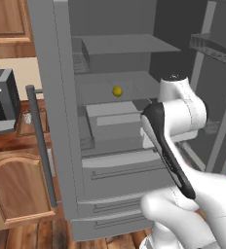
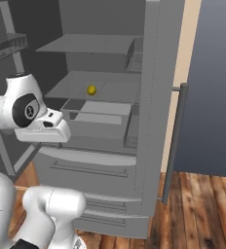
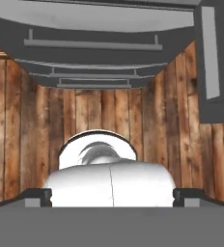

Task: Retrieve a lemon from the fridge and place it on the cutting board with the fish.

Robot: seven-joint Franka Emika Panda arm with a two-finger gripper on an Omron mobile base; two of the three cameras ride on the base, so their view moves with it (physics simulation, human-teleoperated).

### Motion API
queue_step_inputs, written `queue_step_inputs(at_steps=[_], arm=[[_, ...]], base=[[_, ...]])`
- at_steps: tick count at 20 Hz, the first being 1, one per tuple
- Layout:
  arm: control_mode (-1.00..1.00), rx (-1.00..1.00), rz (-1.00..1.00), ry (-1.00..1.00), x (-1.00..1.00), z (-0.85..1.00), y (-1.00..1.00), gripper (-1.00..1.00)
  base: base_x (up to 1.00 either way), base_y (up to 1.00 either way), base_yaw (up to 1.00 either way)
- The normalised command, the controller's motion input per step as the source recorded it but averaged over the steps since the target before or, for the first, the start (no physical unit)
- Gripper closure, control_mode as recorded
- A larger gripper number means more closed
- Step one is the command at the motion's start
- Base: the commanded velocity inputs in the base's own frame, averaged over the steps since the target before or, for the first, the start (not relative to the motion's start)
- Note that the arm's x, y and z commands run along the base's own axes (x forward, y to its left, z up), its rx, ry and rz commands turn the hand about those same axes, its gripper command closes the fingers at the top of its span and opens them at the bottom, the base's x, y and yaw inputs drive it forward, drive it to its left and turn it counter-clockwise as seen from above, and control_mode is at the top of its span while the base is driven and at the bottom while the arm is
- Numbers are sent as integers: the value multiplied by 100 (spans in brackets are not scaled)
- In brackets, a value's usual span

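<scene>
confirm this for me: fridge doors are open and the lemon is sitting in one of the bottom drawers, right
Not quite. The fridge is open, but the lemon sits on a middle shelf, above the closed drawers, not in one. The left base view and right base view both show it.

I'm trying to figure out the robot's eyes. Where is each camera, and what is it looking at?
Left base view: behind the arm on its left, facing the open fridge and the lemon on a shelf; the white arm rises at lower right.
Right base view: behind on the right, same fridge and lemon; the arm rises at lower left.
Hand view: on the hand, pointing down at the wooden floor and the fridge's drawers.
Both base views share the fridge and lemon.
</scene>
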Motion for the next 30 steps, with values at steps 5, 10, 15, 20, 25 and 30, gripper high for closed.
queue_step_inputs(at_steps=[5,10,15,20,25,30], arm=[[-100,0,-1,-5,21,0,-20,-100],[-100,0,-14,0,31,-4,-12,-100],[-100,24,-18,0,44,-20,-12,-100],[-100,16,-2,0,27,-30,0,-100],[-100,0,0,0,0,-7,0,-100],[-100,0,0,0,0,0,0,-100]], base=[[0,0,0],[0,0,0],[0,0,0],[0,0,0],[0,0,0],[0,0,0]])
